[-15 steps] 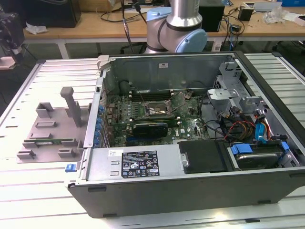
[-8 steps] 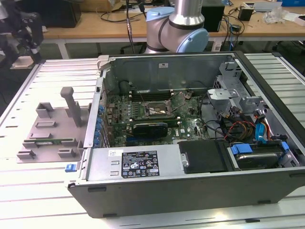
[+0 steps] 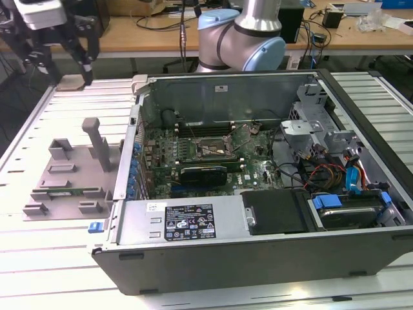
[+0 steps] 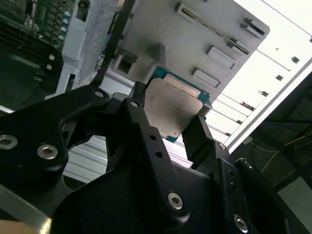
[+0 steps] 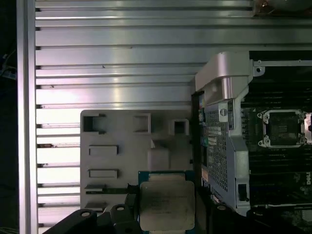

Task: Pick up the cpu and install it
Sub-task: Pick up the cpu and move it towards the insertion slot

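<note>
The claw [image 4: 169, 119] was closed on the cpu [image 4: 171, 105] by 2 opposite edges, holding it in the air near the grey tray [image 5: 117, 146]. That thin edge grip could let it tilt and seat crooked in the socket [image 5: 284, 127].

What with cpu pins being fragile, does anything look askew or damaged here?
Nothing stands out. The cpu sits flat in the tool over the tray, with no damage showing on its top, and the socket looks empty.

The arm [image 3: 242, 39] holds its pincer [image 4: 169, 117] aloft, fingers [image 4: 197, 136] closed against two sides of the cpu [image 4: 170, 107].
</note>
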